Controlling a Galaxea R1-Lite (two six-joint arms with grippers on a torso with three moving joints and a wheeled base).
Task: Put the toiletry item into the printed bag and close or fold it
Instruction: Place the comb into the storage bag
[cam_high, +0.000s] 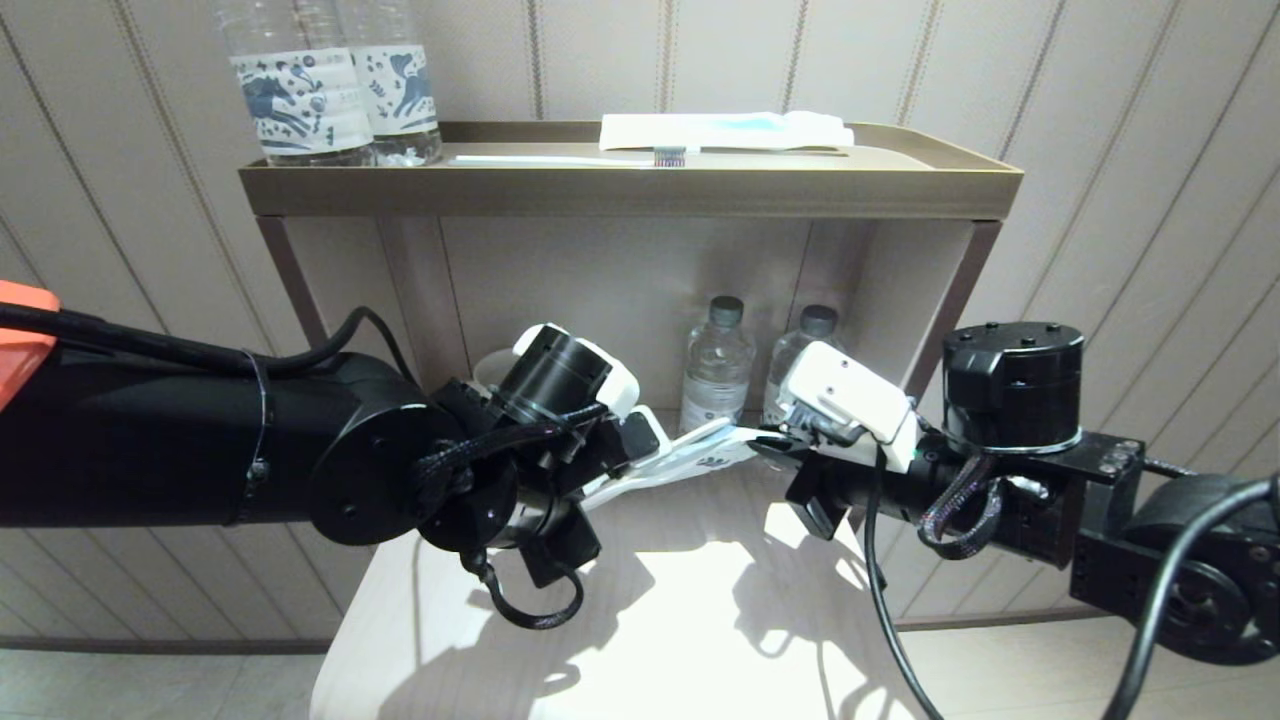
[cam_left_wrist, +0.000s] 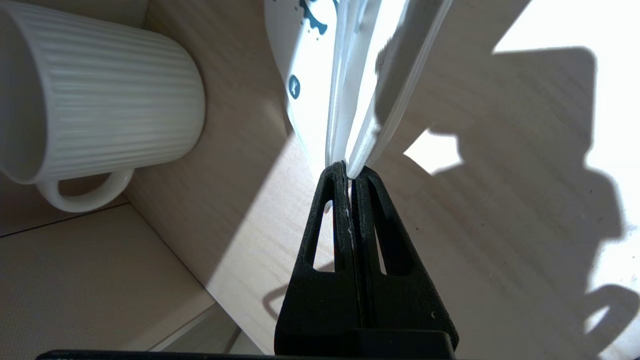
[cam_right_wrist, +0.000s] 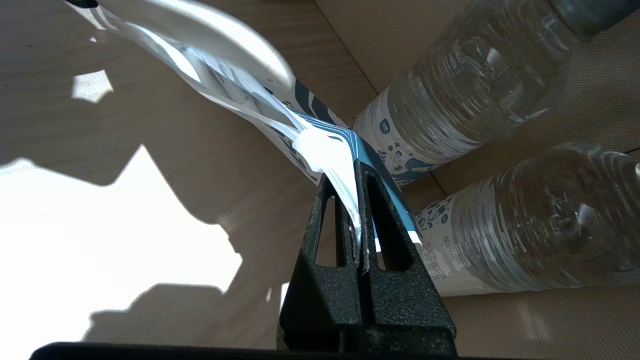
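Observation:
The printed bag (cam_high: 690, 455), white plastic with dark-blue print, hangs stretched between my two grippers above the lower shelf. My left gripper (cam_high: 625, 470) is shut on one end of it; in the left wrist view the bag (cam_left_wrist: 320, 75) runs out from the pinched fingertips of that gripper (cam_left_wrist: 350, 172). My right gripper (cam_high: 768, 440) is shut on the printed end, and the right wrist view shows the bag (cam_right_wrist: 225, 85) clamped in that gripper (cam_right_wrist: 350, 175). A white toothbrush (cam_high: 570, 159) lies on the top tray. I cannot tell whether anything is inside the bag.
A white-and-blue packet (cam_high: 725, 130) and two water bottles (cam_high: 330, 80) stand on the top tray (cam_high: 630, 190). Two small bottles (cam_high: 717, 365) (cam_right_wrist: 465, 85) stand at the back of the lower shelf (cam_high: 700, 600). A white ribbed mug (cam_left_wrist: 100, 100) sits near my left gripper.

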